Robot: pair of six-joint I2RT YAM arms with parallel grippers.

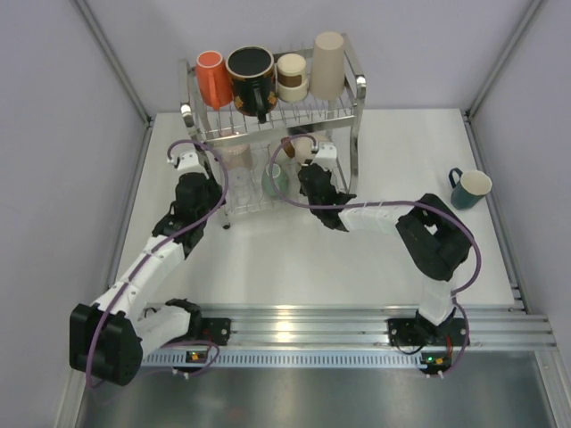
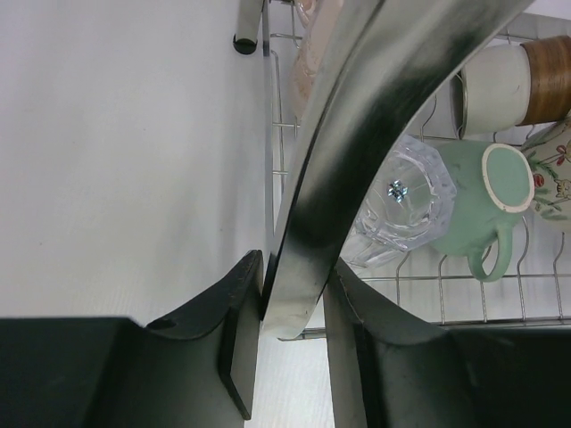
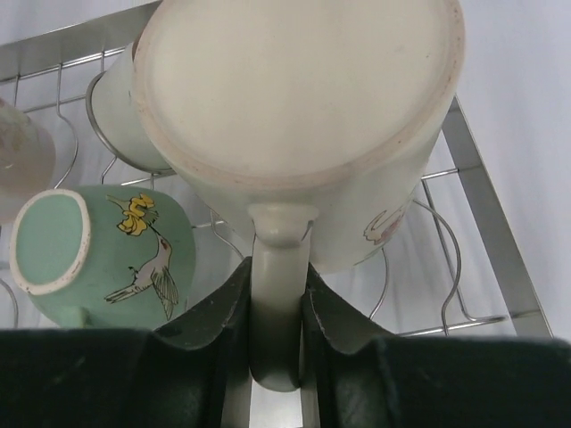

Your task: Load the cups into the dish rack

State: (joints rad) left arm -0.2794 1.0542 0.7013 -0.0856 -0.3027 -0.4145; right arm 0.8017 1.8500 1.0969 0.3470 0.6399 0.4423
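The dish rack stands at the back of the table. Its top tier carries an orange cup, a black mug, a brown-cream paper cup and a tall beige cup. My left gripper is shut on the rack's left front steel post. My right gripper is shut on the handle of a cream mug, held bottom-up over the lower tier's right end. A clear glass and a green bird mug lie on that tier. A teal cup stands apart on the table.
A pinkish cup lies at the lower tier's left end. The rack's wavy wires and its right frame bar sit just under the held mug. White walls close in the table on three sides.
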